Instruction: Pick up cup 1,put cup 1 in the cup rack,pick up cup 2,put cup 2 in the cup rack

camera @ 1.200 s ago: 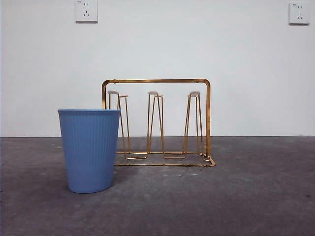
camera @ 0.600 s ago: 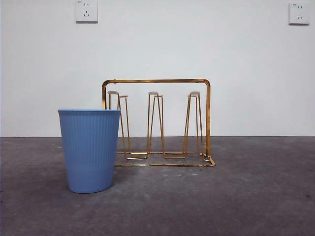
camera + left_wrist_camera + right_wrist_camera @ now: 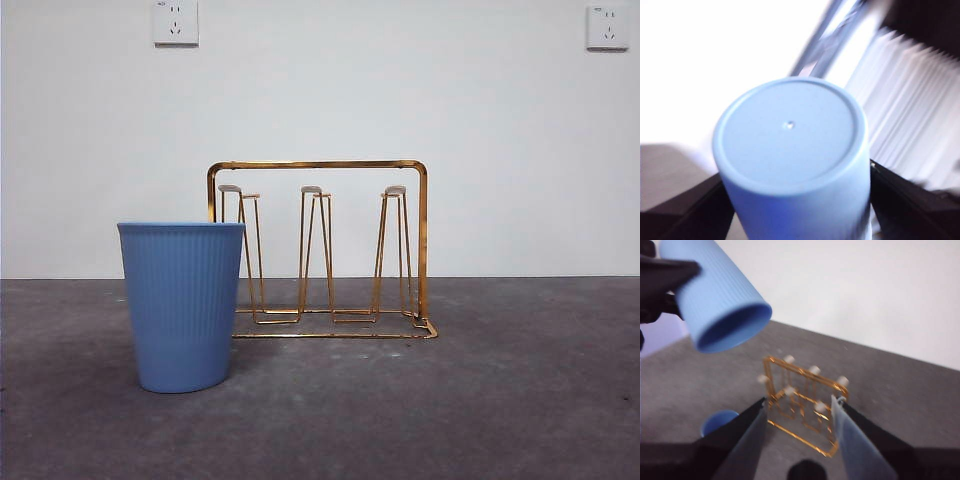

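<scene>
A blue ribbed cup (image 3: 182, 305) stands upright on the grey table, just left of and in front of the gold wire cup rack (image 3: 318, 250). The rack holds nothing. A second blue cup (image 3: 790, 135) is high in the air with my left gripper (image 3: 795, 200) shut on its sides, its flat bottom facing that wrist camera. The right wrist view shows this held cup (image 3: 715, 295) tilted with its mouth downward, above and to one side of the rack (image 3: 805, 405). The standing cup (image 3: 719, 422) shows there too. My right gripper (image 3: 800, 430) hovers open above the rack, holding nothing.
A white wall with two sockets (image 3: 175, 22) (image 3: 608, 27) closes the back of the table. Bare grey tabletop (image 3: 520, 380) stretches to the right of the rack. Neither arm shows in the front view.
</scene>
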Action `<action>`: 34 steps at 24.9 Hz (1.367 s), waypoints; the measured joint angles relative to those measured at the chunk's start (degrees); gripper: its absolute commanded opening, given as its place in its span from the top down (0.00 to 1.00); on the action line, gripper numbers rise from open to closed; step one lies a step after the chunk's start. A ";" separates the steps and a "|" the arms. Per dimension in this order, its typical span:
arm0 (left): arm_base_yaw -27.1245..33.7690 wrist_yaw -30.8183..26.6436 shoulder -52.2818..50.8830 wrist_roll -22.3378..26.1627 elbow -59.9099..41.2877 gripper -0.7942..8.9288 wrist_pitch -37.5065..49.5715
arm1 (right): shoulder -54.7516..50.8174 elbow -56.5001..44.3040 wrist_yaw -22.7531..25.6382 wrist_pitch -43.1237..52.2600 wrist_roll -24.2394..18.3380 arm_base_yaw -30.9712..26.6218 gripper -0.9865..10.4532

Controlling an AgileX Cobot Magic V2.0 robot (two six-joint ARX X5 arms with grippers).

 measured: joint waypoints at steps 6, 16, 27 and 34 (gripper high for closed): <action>-6.51 -14.34 5.14 15.93 3.26 0.93 -10.99 | -1.77 0.00 2.69 -3.85 -0.44 0.00 0.72; -7.56 -26.12 16.33 23.37 5.51 0.93 -11.28 | -1.90 -0.02 3.58 -9.92 -0.42 0.00 0.72; -7.32 -32.59 26.14 28.26 13.00 0.93 -13.25 | -1.95 -0.02 3.58 -12.04 -0.44 0.00 0.72; -5.97 -32.70 28.09 28.65 13.20 0.93 -13.29 | -1.95 -0.02 4.85 -11.96 -0.98 0.00 0.72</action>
